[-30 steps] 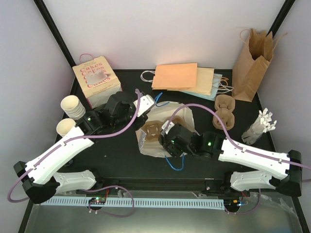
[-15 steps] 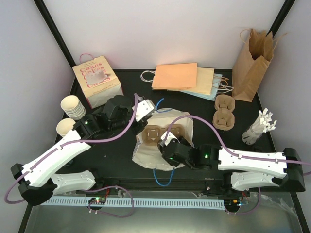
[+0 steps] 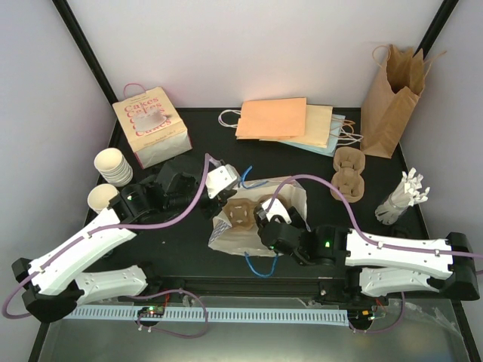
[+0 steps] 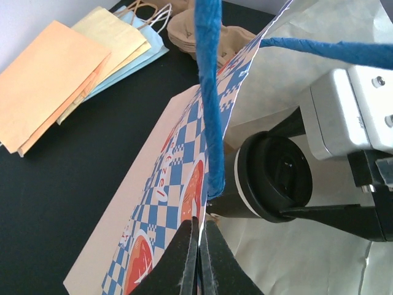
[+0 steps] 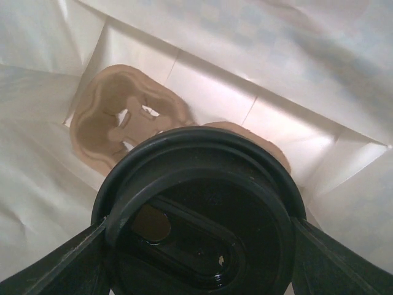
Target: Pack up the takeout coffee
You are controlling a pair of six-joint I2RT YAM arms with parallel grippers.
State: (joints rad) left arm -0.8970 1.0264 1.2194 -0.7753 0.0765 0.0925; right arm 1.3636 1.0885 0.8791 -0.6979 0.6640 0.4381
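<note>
Right gripper [image 5: 196,261], grasping black-lidded cream cup [image 5: 202,203]: lower squarely into brown pulp carrier [image 5: 101,129] (left gripper [image 4: 198,258] clenched on blue-checked paper bag [image 4: 159,184]).

A bag [image 3: 230,240] lies mid-worktop [image 3: 200,143] with a cup carrier [image 3: 240,213] inside it. The lidded cup [image 5: 199,209] sits in the bag's mouth, before the carrier. Spare cups [image 3: 113,166] stand left, spare carriers [image 3: 349,173] right, flat bags [image 3: 283,121] behind.
</note>
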